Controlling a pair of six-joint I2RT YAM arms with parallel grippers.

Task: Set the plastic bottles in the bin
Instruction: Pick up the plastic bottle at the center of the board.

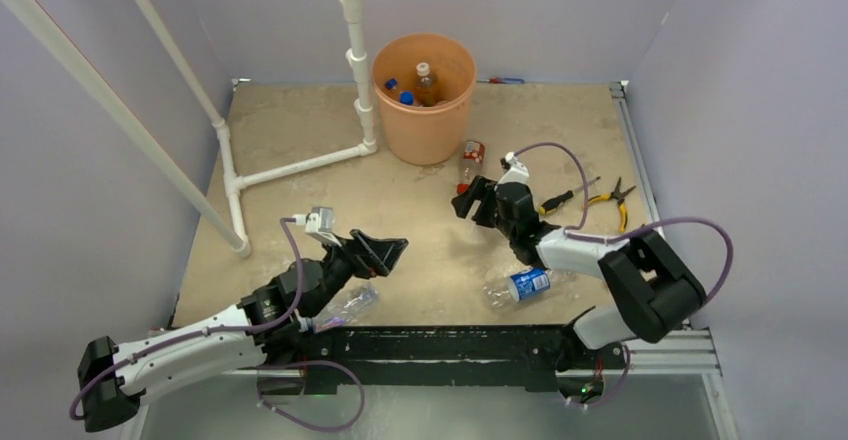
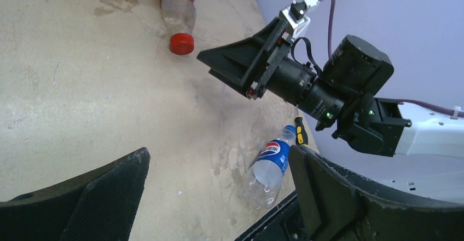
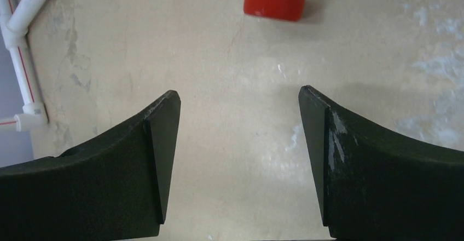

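Noted orange bin (image 1: 425,132) at far table (image 1: 300,222) edge, bottles (image 1: 425,82) inside. Found red-capped bottle (image 1: 470,163) lying just before it, axis toward bin, cap nearward, bare tabletop around. Pepsi bottle (image 1: 520,286) flat by near edge. Saw right gripper (image 1: 470,200) just short of cap, partly spread, empty; left gripper (image 1: 385,255) fully spread, empty.

We see a robot lab's test cell: plain lilac walls (image 1: 560,10) box in a scuffed tan table (image 1: 300,130), a white pipe frame (image 1: 358,70) stands at the far left, a metal rail (image 1: 690,352) runs along the near edge, and pliers (image 1: 612,198) and a screwdriver (image 1: 556,201) lie at the right.
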